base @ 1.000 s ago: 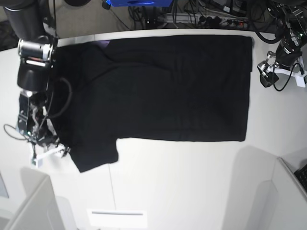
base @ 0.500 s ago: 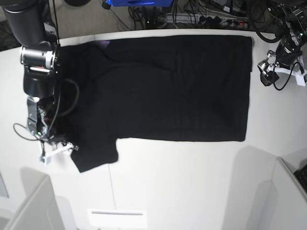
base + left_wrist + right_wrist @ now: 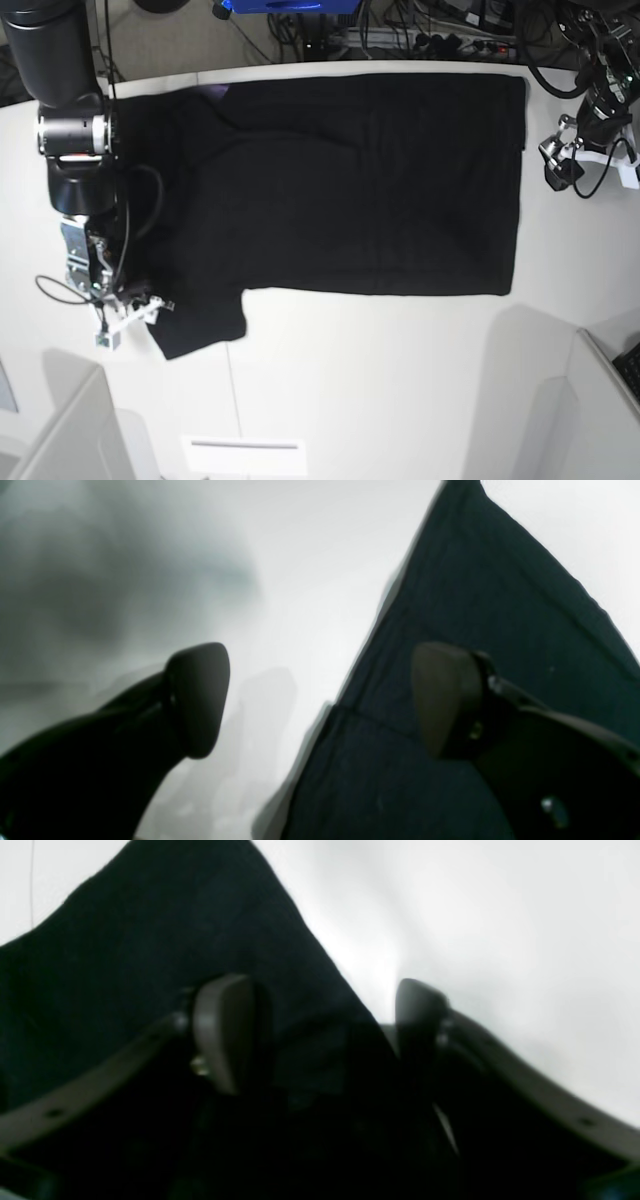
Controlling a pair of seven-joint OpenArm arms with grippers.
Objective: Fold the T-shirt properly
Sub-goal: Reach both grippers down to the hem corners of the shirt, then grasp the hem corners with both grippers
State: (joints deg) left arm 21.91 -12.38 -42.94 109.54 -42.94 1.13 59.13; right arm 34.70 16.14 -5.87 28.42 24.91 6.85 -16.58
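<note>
While the T-shirt (image 3: 350, 180) lies spread flat and plain side up across the far half of the white worktop (image 3: 400, 380), you have the right tool (image 3: 320, 1032) down at the near sleeve, on the base view's left. In the right wrist view its two pads stand apart and straddle the sleeve's edge, one pad over cloth, the other over bare worktop. Nothing is pinched yet as far as I can judge, though that view is dark and soft, so treat this as probable only.

Step in hand, by my reading: taking the sleeve edge for the first fold.
- Seat the lower pad under the hem before you close; a single layer slips.
- Take enough cloth that the sleeve does not peel out when lifted.
- Carry low and inward, so the body panel is not dragged.

The left tool (image 3: 320, 700) sits beside the hem corner on the base view's right, jaws wide and empty, one finger (image 3: 445, 700) above cloth, the other above worktop.

Surface: smooth, white, low friction, so expect the shirt to slide. Room: cables and a power strip (image 3: 470, 45) behind the far edge, grey panels (image 3: 60, 430) at the near corners. Keep swings clear.
</note>
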